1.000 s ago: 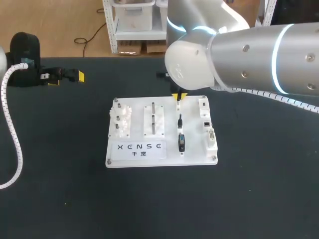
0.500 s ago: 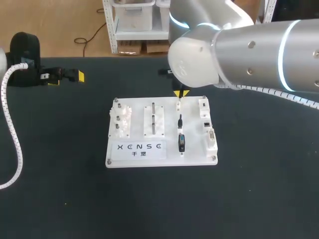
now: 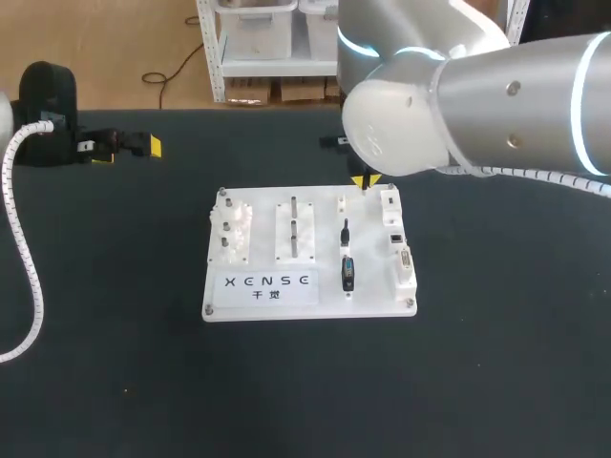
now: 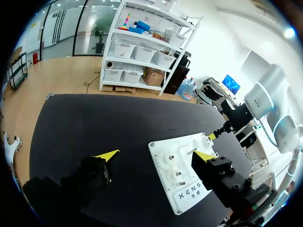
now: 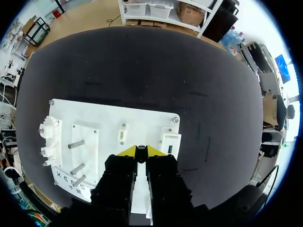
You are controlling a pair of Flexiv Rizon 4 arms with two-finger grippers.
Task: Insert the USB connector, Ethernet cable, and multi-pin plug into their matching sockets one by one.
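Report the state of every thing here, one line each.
right gripper, fingers shut on a small dark piece, above the board's far right edge
left gripper, fingers open, empty
black plug, lying on the board, unplugged
sockets, nothing plugged in

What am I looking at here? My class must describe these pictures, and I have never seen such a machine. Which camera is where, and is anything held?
This is a robot with two arms at a black table. One picture looks down from above and behind; the two round ones come from cameras on the wrists. Each arm ends in a tool with two yellow-tipped fingers. On the table lies a white board carrying gears, metal pegs, a black plug and a row of sockets. The right tool hangs over the board's far edge, fingers closed on a small dark piece. The left tool is off to the side, open and empty.
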